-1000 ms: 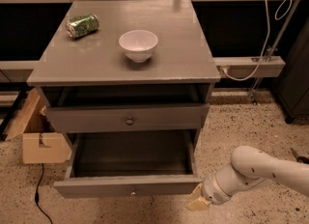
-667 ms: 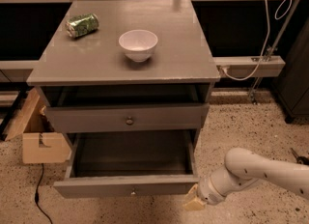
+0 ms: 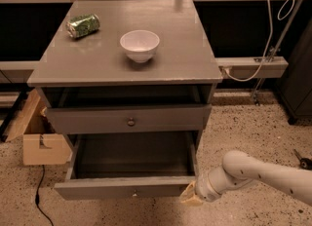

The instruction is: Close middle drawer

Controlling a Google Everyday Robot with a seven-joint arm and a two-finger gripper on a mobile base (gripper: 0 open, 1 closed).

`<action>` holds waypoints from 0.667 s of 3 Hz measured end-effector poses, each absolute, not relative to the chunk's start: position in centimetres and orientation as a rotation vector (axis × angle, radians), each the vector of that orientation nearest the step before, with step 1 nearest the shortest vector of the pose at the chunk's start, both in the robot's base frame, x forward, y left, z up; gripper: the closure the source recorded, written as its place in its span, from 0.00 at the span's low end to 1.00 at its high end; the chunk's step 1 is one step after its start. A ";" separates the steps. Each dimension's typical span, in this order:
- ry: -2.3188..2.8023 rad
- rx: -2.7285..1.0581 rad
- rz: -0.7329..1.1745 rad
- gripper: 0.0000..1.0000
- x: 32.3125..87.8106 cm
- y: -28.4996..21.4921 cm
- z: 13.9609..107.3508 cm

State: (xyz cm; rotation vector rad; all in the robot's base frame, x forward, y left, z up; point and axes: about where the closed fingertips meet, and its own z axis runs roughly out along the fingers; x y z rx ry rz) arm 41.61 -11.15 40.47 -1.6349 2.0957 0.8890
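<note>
Speckled stone floor (image 3: 253,122) runs under a grey cabinet (image 3: 190,54) that stands against a dark back wall. You see the gripper (image 3: 191,199) low at the front right, at drawer height, its tan tip close against the right end of the middle drawer (image 3: 124,187). You cannot tell how far the gripper is open, and it has hold of nothing that you can see. Whether it touches the drawer front or sits just beside it is not clear. Your white arm (image 3: 263,174) reaches in from the lower right corner, slanting down and to the left toward that drawer end.

The middle drawer stands pulled well out of the cabinet, its deep grey box open to view from above and its low front panel nearest you. A tiny pale knob (image 3: 134,194) sits at the centre of that panel.

Above it, the top drawer (image 3: 97,119) stands out a little from the cabinet, with a dark knob (image 3: 130,122) at its middle. On the cabinet top a white bowl (image 3: 140,45) stands upright near the centre, and a crushed green can (image 3: 83,26) lies on its side toward the back left, well apart from the bowl.

To the left of the cabinet a cardboard box (image 3: 41,144) sits on the floor, beside the open drawer's left wall. A black cable (image 3: 39,198) trails across the floor in front of the box.
</note>
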 end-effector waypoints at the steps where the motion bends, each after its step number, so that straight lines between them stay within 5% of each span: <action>1: 2.006 -1.634 0.833 1.00 43.5 -10.7 39.5; 2: 1.992 -1.633 0.823 1.00 43.7 -10.7 39.3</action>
